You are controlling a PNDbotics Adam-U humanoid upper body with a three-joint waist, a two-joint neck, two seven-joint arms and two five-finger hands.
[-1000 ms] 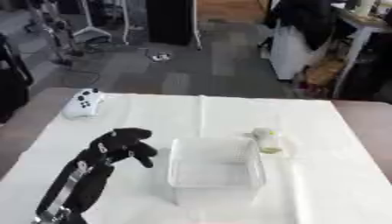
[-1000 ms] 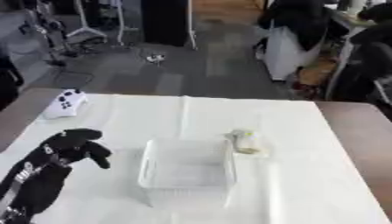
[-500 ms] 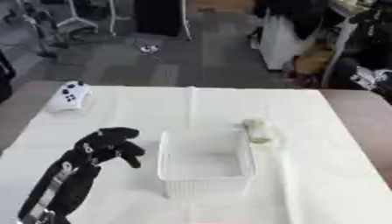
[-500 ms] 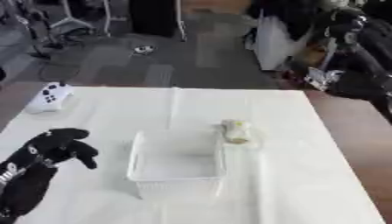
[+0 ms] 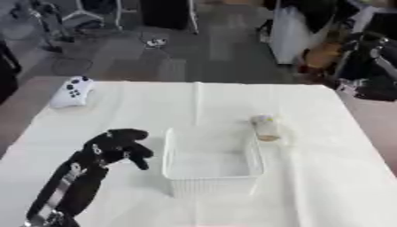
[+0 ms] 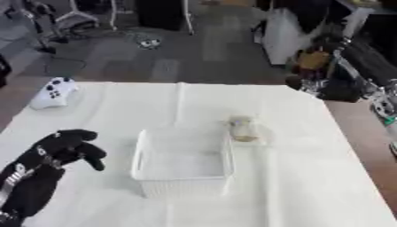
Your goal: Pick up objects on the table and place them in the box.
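Fingers [image 5: 133, 153] curled beside white box [image 5: 211, 162]

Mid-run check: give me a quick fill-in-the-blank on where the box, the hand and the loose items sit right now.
1. The box holds ____.
2. The pale cylinder lies beside the box's far ____ corner.
3. The left hand, fingers curled, holds nothing and is on the box's ____ side.
4. The white controller lies near the table's far ____ corner.

Missing words: nothing; right; left; left
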